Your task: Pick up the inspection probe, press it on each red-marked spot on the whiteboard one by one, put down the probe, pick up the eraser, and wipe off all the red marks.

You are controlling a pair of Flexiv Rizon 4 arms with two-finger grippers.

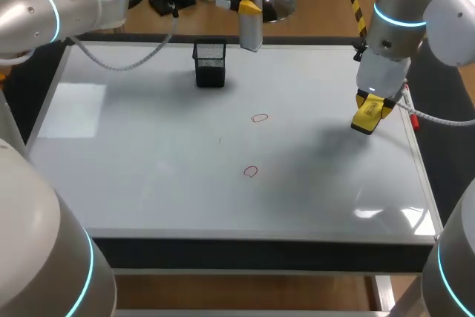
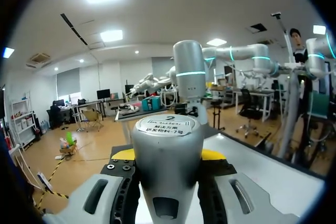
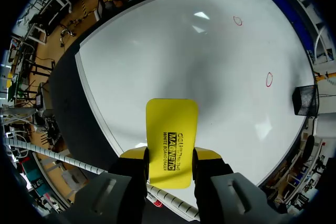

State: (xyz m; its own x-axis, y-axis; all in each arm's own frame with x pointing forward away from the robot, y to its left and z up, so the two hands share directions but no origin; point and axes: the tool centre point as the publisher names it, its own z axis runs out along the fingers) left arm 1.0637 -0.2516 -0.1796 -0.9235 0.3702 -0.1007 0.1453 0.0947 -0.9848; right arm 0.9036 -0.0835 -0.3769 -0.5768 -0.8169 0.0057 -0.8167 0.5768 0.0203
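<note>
The left arm [image 1: 44,12] comes in from the far left corner and stretches along the back of the table past the middle, with its wrist turned so the fingers lie level. The left gripper [image 1: 250,7] is clamped on the inspection probe [image 1: 251,16], a silver cylinder held upright. In the left wrist view the probe's body fills the gap between the two fingers, pressed from both sides, with its labelled cap facing up. The probe's lower end hangs at the far edge of the whiteboard [image 1: 148,161]; whether it touches I cannot tell. Just beside it, toward the left, a black mesh holder [image 1: 210,62] stands upright on the board near that far edge. Out in the middle of the board lie the farther red mark [image 1: 259,118] and the nearer red mark [image 1: 250,171], both small open rings, well apart from either gripper. The right arm [image 1: 404,12] drops in from the far right, its wrist pointing steeply down over the board's right side. The right gripper [image 1: 371,113] grips the yellow eraser [image 1: 369,118] from two sides. In the right wrist view the eraser sticks out ahead of the fingers, above the white surface and clear of it.
</note>
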